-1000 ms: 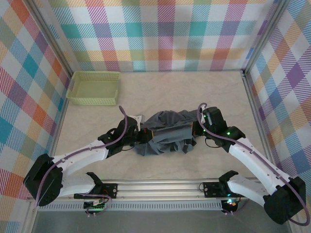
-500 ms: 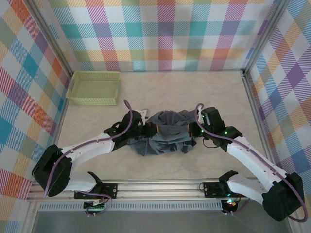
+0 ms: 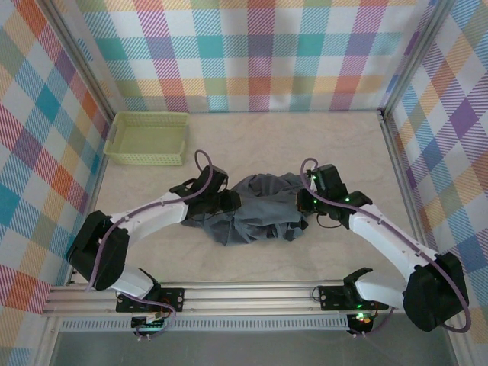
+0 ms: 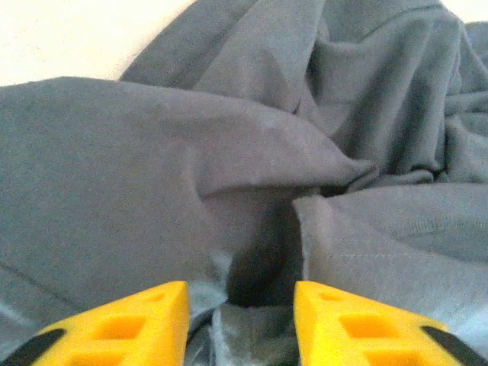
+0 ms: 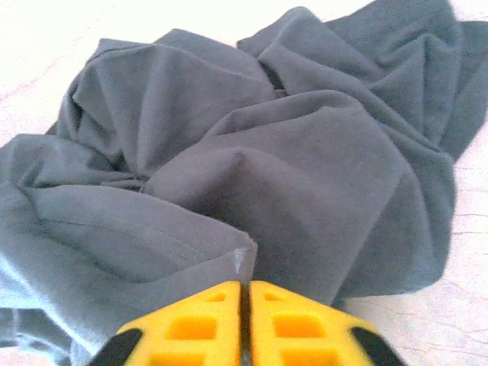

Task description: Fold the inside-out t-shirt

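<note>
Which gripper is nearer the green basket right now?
Left. The left gripper sits at the t-shirt's basket-side edge, diagonally toward the arm bases from the basket; the right gripper is across the shirt, farther away.

Left hand (image 4: 240,296) fingers parted; right hand (image 5: 245,290) fingers together; both angled inward.

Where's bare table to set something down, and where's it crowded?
Free: the far strip between the crumpled slate-grey t-shirt and back wall, right of the pale-green mesh basket; also the table at right. Crowded: centre, left gripper and right gripper at the shirt.
</note>
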You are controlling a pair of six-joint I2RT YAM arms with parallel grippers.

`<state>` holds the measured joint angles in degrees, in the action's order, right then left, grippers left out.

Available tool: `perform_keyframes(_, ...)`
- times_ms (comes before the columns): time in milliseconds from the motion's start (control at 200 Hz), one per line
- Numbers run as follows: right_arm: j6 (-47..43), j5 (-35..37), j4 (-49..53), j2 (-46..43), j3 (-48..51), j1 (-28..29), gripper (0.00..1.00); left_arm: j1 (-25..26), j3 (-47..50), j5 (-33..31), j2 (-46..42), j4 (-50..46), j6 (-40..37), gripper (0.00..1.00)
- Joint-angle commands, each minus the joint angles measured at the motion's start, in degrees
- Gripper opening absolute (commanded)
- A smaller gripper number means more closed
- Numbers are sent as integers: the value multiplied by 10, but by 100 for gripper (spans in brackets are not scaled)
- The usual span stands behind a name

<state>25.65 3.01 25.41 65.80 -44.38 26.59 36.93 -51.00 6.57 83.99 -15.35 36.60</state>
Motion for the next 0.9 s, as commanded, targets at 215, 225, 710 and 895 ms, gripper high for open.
perform_keyframes(215, -61, 83, 106, 15, -118, 77, 61, -64, 103, -66, -208, -82, 0, 63)
perform_keyframes(225, -63, 84, 108, 21, -123, 83, 62, -71, 106, -69, -213, -88, 2, 64)
perform_keyframes(710, -64, 132, 182, 361, -357, 261, 82, -288, 163, 15, -109, -96, -20, 69)
perform_keyframes(895, -56, 145, 186, 390, -356, 261, 59, -288, 141, 60, -36, -48, -23, 55)
